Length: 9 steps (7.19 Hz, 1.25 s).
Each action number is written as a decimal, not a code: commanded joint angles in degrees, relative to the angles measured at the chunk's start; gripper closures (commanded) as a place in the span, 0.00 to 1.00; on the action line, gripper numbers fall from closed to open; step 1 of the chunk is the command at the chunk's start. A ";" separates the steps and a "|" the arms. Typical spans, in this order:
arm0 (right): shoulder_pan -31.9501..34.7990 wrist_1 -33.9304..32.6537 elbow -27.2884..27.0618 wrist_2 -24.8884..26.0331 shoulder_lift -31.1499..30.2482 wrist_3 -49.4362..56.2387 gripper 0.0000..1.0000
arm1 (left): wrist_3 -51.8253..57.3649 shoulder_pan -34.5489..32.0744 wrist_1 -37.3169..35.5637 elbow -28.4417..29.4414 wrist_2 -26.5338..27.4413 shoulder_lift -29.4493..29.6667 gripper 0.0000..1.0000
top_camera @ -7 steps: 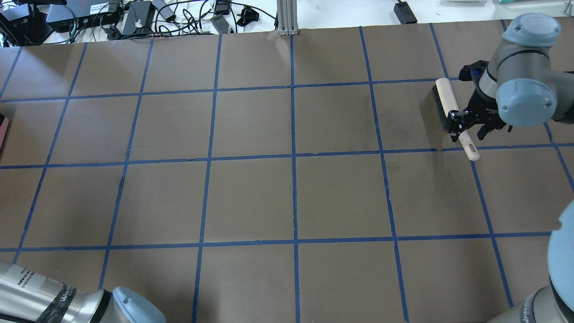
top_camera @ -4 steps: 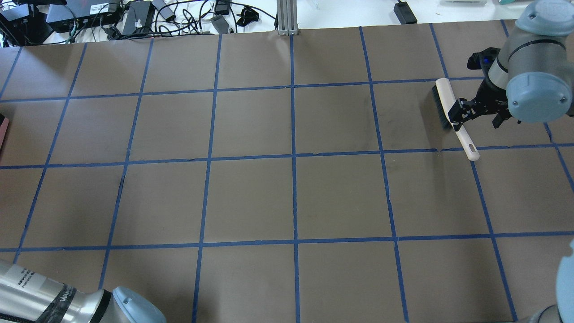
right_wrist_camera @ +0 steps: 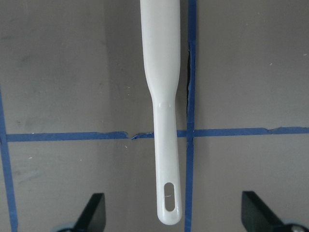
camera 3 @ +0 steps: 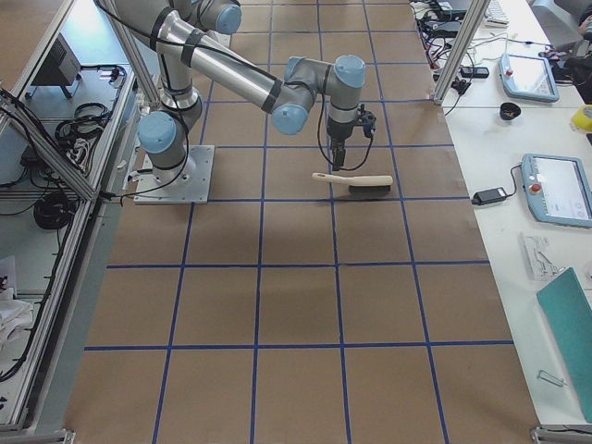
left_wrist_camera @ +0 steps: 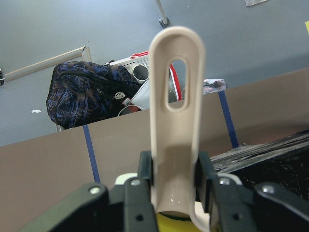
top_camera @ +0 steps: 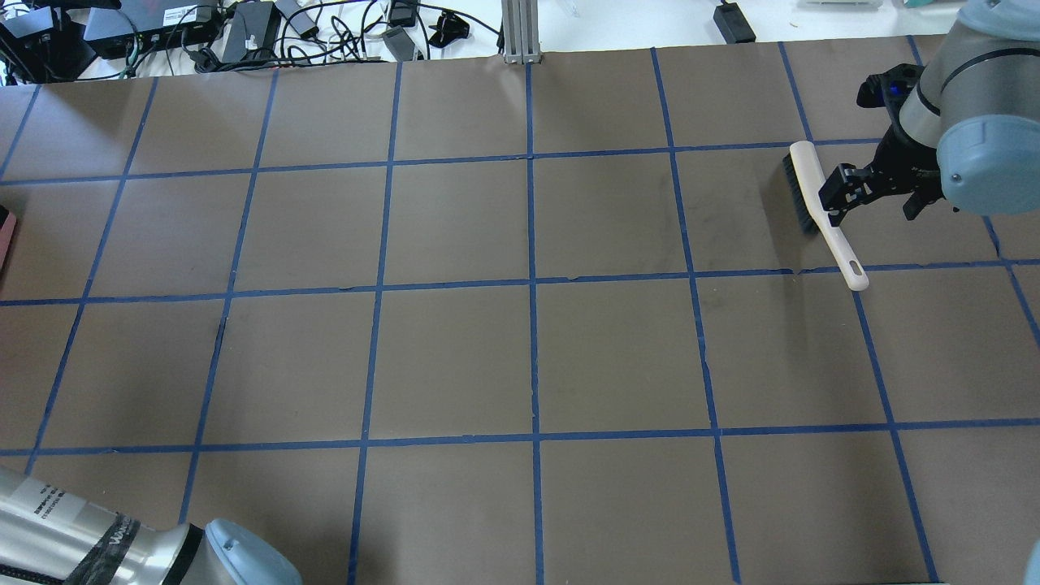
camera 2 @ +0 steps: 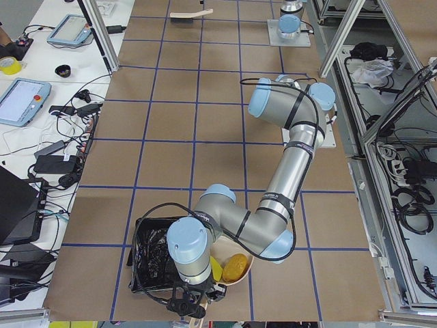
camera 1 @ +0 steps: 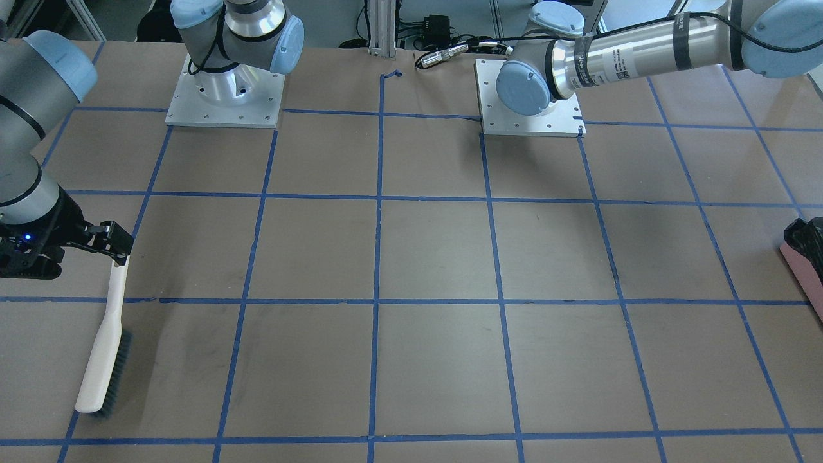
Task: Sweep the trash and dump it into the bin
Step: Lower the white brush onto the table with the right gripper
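Bin (camera 2: 151,256): black liner, corner hidden by my left arm (camera 2: 188,254).
Trash: brown lump (camera 2: 236,264) and yellow wedge (camera 2: 216,268) in dustpan (camera 2: 240,279) at the bin's edge; third piece not made out.
Left gripper (left_wrist_camera: 175,186): clenched on dustpan handle.
Right gripper (top_camera: 873,197): spread wide over brush (top_camera: 812,183), not touching it.

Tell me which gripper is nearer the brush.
Right. The right gripper hangs open over the brush handle; the left gripper holds the dustpan by the bin, across the table.

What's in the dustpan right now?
A golden-brown lump and a yellow wedge lie in the dustpan. No cream slice shows; the left arm covers part of the pan.
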<state>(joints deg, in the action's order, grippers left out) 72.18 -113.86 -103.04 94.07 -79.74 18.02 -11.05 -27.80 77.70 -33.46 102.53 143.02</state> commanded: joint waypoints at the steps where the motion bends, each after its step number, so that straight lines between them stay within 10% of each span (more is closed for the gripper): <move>1: 0.33 2.67 0.03 -4.24 -3.13 0.00 0.00 | 1.47 -0.07 -2.38 0.07 -1.36 0.77 1.00; 9: 0.50 5.23 -0.05 -5.82 -5.61 0.88 0.00 | 4.63 -1.12 -1.85 -0.73 4.61 -0.11 1.00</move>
<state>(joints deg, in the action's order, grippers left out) 72.63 -108.81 -103.09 89.24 -85.17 18.76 -6.76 -28.63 75.72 -34.02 105.96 143.06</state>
